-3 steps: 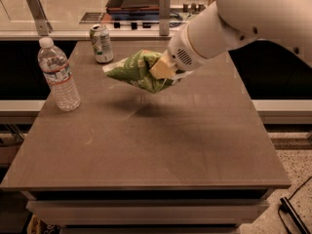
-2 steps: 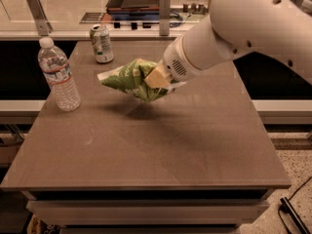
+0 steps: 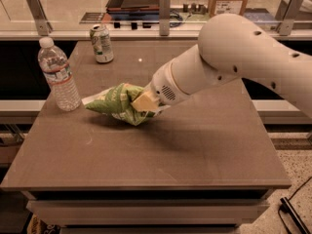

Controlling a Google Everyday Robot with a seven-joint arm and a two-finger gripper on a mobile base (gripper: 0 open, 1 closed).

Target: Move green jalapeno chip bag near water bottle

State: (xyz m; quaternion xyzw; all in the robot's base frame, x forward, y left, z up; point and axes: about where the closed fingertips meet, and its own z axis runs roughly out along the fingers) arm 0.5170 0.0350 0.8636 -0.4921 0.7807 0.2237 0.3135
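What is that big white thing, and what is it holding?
That is a robot's arm. At its end is a gripper, two fingers that pinch like tongs. It is shut on a green jalapeno chip bag, held low, close to the brown table. The one camera looks down at the table from the front. A water bottle stands just left of the bag in the picture, and a green-and-white soda can stands farther back.

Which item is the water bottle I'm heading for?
On the brown table, look to its left edge, left of the gripper, which is shut on the green jalapeno chip bag mid-table. The water bottle stands upright there: tall, clear, ribbed, white-capped, unlike the shorter green-and-white soda can behind it at the far edge.
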